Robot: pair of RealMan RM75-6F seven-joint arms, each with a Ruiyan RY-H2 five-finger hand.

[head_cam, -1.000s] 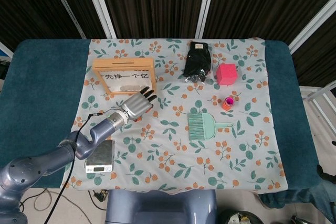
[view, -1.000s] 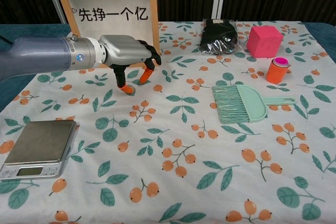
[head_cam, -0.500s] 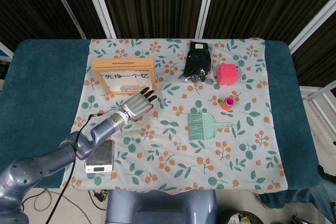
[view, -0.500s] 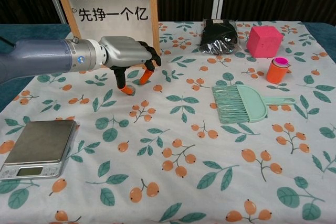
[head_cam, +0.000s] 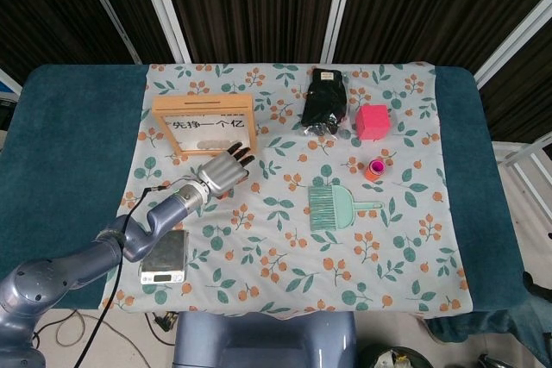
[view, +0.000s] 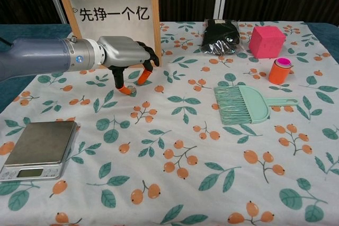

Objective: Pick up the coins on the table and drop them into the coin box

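The wooden coin box [head_cam: 203, 115] stands upright at the back left, its front panel [view: 114, 3] printed with black characters. Through the panel, grey coins show at the bottom in the head view. My left hand [head_cam: 222, 171] hovers just in front of the box's right lower corner. In the chest view the left hand [view: 127, 54] has its fingers apart and bent downward, and the orange fingertips [view: 143, 78] hang above the cloth with a small grey coin lying between them. My right hand is out of both views.
A silver scale [head_cam: 164, 256] [view: 39, 144] sits at the front left, under my left forearm. A teal dustpan brush [head_cam: 332, 208] [view: 241, 104] lies right of centre. A pink cube [head_cam: 373, 121] [view: 266, 41] and an orange cup [head_cam: 374, 170] [view: 279, 70] stand at the right.
My left hand has drifted slightly to the left, closer to the box's corner. Its fingers keep the same spread pose. Nothing else has moved.
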